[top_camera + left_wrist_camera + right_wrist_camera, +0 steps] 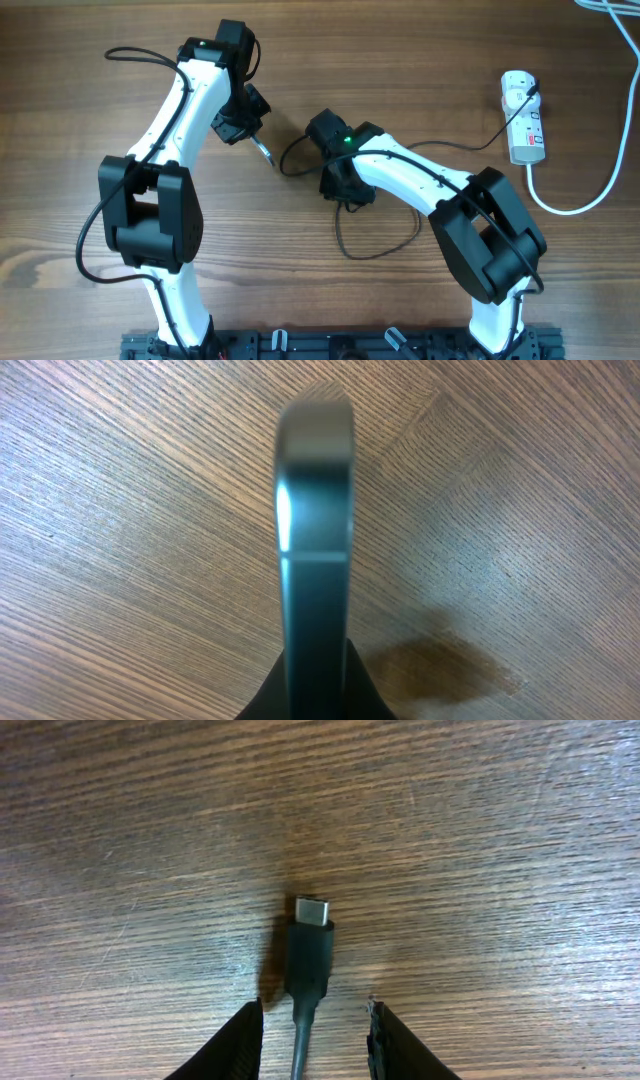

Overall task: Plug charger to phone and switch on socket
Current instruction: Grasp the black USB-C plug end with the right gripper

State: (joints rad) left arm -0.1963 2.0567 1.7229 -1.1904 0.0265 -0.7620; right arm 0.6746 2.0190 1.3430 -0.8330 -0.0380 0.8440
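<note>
1. The brown wood-grain table (80,60) carries the white elongated socket (524,120) at its far right, well apart from both arms. Its thick white cable (600,190) loops away beside it, and the switch is too small to read.
2. The slim, grey-edged phone (316,560) is pinched edge-on by the left gripper (238,122), with dark pads (366,685) pressed to its two flat faces. Its long axis runs straight out from the jaws, free end foremost.
3. The thin black charger (380,250) loops over the table by the right arm and lies between the right gripper's open fingers. The finger ends (240,1045) in view stand apart either side of the cord. It is not yet held.
4. Its small metal plug tip (312,910) juts forward beyond those fingers, in line with them.
5. The right gripper sits near the phone, to its right and apart, so it is the nearer to close the gap. The plug's axis must likely meet the phone's long axis at the free end. No port is visible.
</note>
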